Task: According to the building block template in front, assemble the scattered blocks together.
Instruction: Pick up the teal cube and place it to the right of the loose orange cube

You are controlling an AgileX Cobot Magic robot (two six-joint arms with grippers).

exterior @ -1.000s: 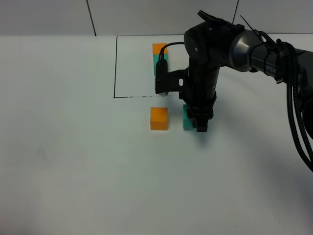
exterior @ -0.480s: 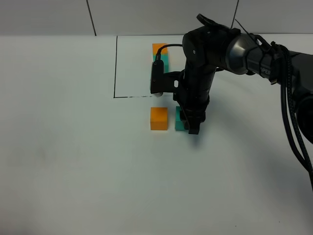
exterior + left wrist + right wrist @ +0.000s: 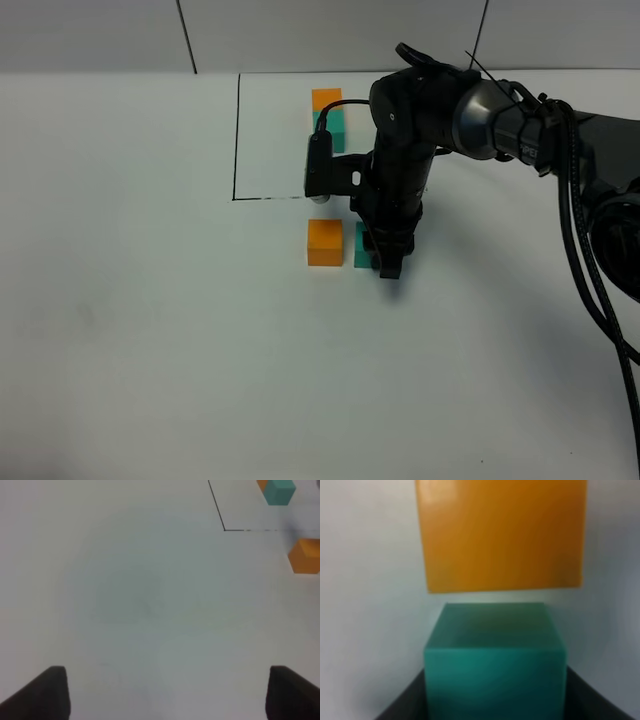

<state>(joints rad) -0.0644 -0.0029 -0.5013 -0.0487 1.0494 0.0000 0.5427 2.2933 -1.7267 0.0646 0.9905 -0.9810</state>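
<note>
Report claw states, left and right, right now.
Left claw: open, holding nothing.
Right claw: closed on the teal cube, next to the orange cube.

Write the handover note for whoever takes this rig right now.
The left gripper is open and empty.
The right gripper is shut on the teal cube, beside the orange cube, a narrow gap between them.
The template lies inside its black outline.
Done: cubes lined up.
Left: close the gap, release.
</note>
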